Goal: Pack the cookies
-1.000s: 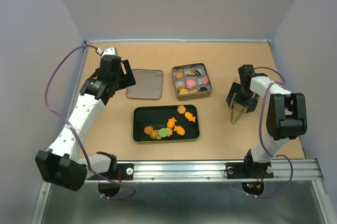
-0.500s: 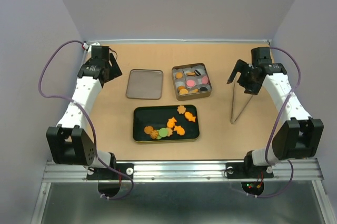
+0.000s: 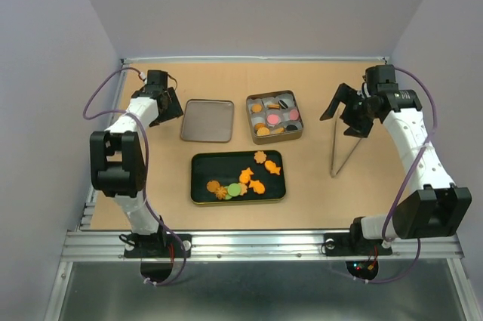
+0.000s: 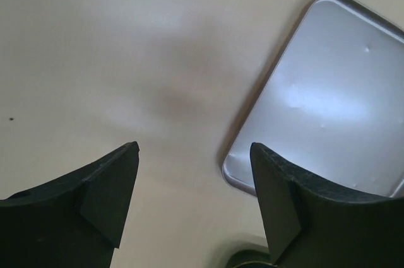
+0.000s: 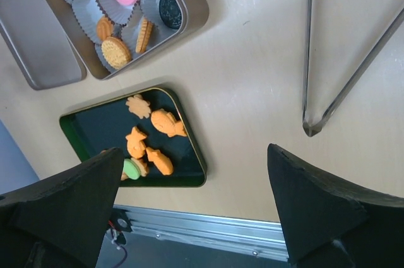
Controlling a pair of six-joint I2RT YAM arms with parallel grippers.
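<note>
We see both arms swung outward, right gripper [image 5: 194, 151] and left gripper [image 4: 192, 154] spread empty, tongs [image 5: 308, 41] left lying. Cookies [image 3: 246, 177] wait on the tray [image 3: 204, 166], at six o'clock of the seemingly part-filled tin [image 3: 276, 139].

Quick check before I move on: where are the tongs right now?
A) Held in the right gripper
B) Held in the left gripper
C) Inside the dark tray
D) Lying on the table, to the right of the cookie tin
D: the tongs lie flat on the table to the right of the tin, and the right gripper is open with nothing in it.
</note>
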